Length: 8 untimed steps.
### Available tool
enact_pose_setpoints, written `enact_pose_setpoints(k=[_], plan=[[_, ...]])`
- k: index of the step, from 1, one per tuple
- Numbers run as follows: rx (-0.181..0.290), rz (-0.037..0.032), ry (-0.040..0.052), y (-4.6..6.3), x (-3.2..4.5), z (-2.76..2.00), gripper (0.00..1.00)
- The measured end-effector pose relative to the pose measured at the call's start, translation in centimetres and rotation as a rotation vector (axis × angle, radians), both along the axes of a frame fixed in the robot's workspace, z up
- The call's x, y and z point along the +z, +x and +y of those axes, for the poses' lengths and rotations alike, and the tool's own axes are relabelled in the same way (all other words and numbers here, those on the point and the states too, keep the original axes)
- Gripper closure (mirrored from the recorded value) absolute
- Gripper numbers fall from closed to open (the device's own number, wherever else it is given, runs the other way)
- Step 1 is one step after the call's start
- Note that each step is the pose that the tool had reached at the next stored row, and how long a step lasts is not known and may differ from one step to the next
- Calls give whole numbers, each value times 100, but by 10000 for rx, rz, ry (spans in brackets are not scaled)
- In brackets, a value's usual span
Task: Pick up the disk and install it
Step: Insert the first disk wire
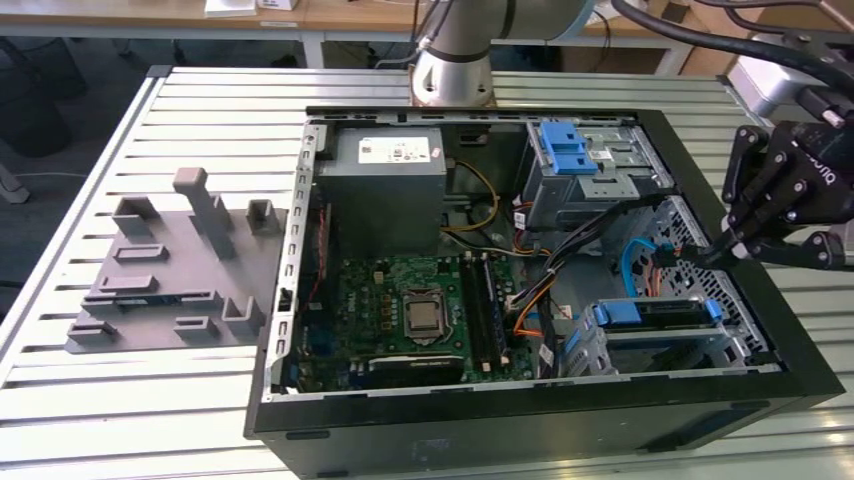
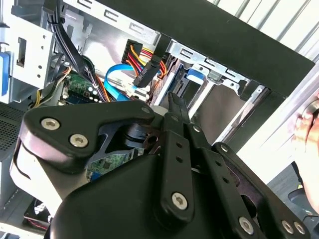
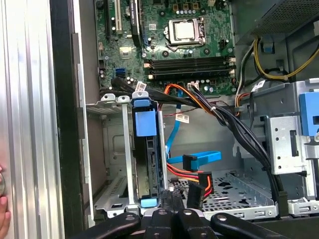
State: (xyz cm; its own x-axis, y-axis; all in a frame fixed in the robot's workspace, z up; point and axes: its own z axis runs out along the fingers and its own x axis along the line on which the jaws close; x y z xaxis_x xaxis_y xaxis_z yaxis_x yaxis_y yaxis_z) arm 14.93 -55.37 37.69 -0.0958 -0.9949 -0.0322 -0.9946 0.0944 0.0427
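Tool sits pinched narrow, holding nothing, at 3 o'clock of the open case in the exterior view, disk on edge in the drive bay at 4 o'clock; likely risk: tips snag the loose blue cable nearby, or disk not fully latched.

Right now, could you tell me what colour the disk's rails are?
Blue; the disk shows best in the first wrist view.
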Motion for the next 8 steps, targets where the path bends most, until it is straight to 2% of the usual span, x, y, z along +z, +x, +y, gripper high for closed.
enact_pose_setpoints(k=[5,8], plan=[[-14,0,-31,0,-8,3,89],[-84,1,-66,0,-14,20,89]])
